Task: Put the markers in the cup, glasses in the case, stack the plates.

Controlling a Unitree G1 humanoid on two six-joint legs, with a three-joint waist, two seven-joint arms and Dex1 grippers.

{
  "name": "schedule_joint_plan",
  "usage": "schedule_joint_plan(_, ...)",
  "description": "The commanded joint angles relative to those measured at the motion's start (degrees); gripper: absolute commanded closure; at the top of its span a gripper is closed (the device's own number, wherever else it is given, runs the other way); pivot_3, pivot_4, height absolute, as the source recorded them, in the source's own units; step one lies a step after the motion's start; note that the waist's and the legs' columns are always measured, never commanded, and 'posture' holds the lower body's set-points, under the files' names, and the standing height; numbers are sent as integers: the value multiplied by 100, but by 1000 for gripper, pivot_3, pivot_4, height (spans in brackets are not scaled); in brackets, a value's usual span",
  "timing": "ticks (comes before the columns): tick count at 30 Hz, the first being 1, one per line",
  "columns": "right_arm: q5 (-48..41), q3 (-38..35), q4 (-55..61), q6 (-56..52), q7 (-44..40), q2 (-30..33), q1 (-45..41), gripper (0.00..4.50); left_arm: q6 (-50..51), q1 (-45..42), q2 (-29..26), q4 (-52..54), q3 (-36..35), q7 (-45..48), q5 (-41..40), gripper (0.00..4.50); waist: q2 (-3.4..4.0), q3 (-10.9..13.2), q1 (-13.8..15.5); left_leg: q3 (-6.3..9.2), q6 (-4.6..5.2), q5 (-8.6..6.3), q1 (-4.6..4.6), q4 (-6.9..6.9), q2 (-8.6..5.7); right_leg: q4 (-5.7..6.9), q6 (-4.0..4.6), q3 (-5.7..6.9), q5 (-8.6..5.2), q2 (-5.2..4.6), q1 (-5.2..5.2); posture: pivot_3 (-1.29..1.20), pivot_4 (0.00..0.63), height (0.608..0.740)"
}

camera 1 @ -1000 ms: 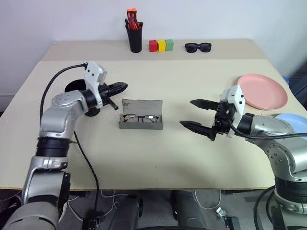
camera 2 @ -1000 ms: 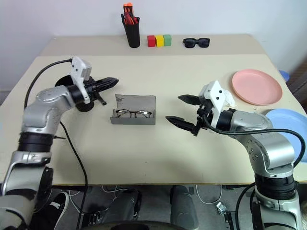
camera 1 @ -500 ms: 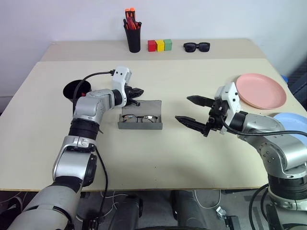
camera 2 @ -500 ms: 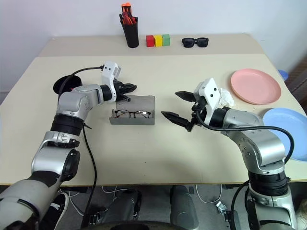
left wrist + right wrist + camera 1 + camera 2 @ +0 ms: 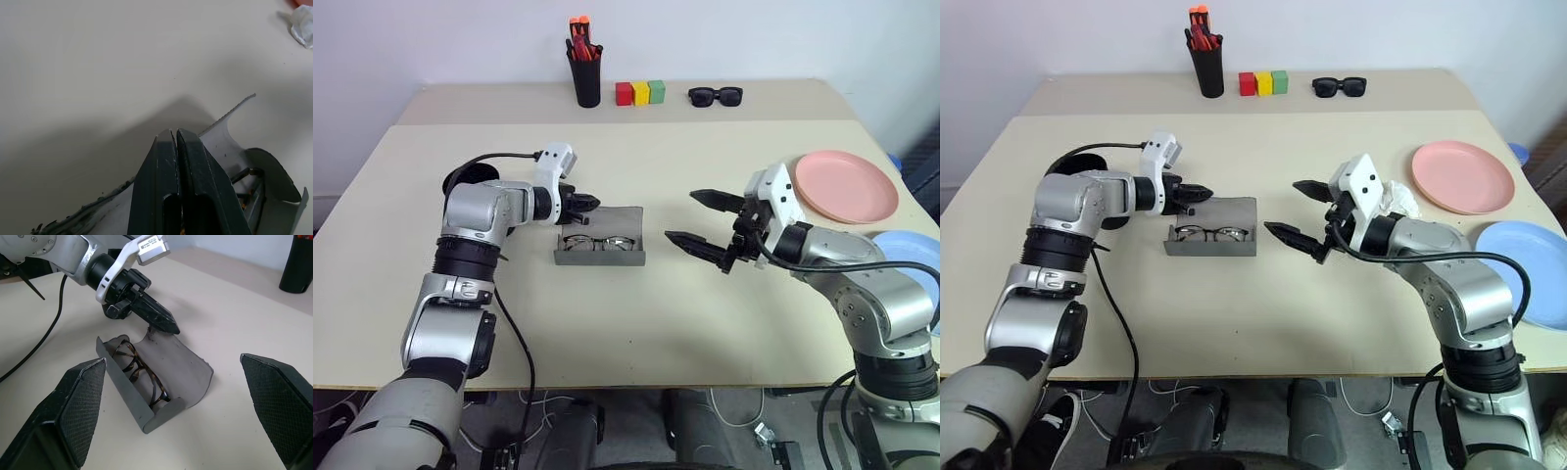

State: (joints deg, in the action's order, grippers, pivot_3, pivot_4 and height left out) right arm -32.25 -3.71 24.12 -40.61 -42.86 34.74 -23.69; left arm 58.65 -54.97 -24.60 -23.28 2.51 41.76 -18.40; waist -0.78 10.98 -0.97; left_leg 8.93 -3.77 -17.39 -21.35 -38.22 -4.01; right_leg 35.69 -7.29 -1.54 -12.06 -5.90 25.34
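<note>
case (image 5: 600, 237) lid under pinched left gripper (image 5: 592, 203)

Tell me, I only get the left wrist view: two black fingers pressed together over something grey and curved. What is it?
Observer: A grey rectangular hard glasses case, lying open, with thin dark wire-rimmed eyeglasses inside it.
Operator: Where is the other arm?
Observer: The right gripper hangs open on the far side of the case, apart from it, pointing toward the left gripper.
Operator: Anything else on the table?
Observer: A round salmon pink plastic plate and a round light blue plastic plate lie side by side on the robot's right, not stacked.
</note>
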Motion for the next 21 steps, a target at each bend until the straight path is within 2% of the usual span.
schedule_joint_plan(1, 11, -2, 17, 144, 7, 8, -109, 0, 228, 120, -123, 423, -55, 146, -179, 4426, 0, 0, -4, 0, 0, 0, 0, 0, 0, 0, 0, 0, 0, 0, 0, 0, 150, 740)
schedule_joint_plan(7, 54, 43, -11, 145, 3, 44, -150, 0, 1101, 768, -574, 1889, 198, 435, -612, 4426, 2, -1, -7, 0, -1, 0, 0, 1, 1, 1, 0, -1, 0, 0, 1, 0, 150, 740)
schedule_joint_plan(14, 108, 73, -60, 172, 3, 52, -175, 0, 1620, 1497, -706, 3144, 63, 284, -1055, 4426, 2, -1, 16, 6, 1, -1, 2, 0, 1, 14, 1, -1, -1, 0, 2, 0, 150, 740)
schedule_joint_plan(18, 201, 118, -131, 223, 8, 49, -231, 0, 1202, 2018, -841, 3643, 264, 180, -934, 4426, 2, -1, 12, 5, 0, 0, 3, 0, 0, 13, 2, -1, -1, 0, 2, 0, 150, 740)
schedule_joint_plan(21, 238, 134, -170, 257, 1, 41, -258, 0, 651, 2092, -848, 3688, 285, 117, -805, 4426, 2, -1, 21, 6, 0, 0, 2, 0, 1, 14, 3, -1, -1, 0, 2, 0, 150, 740)
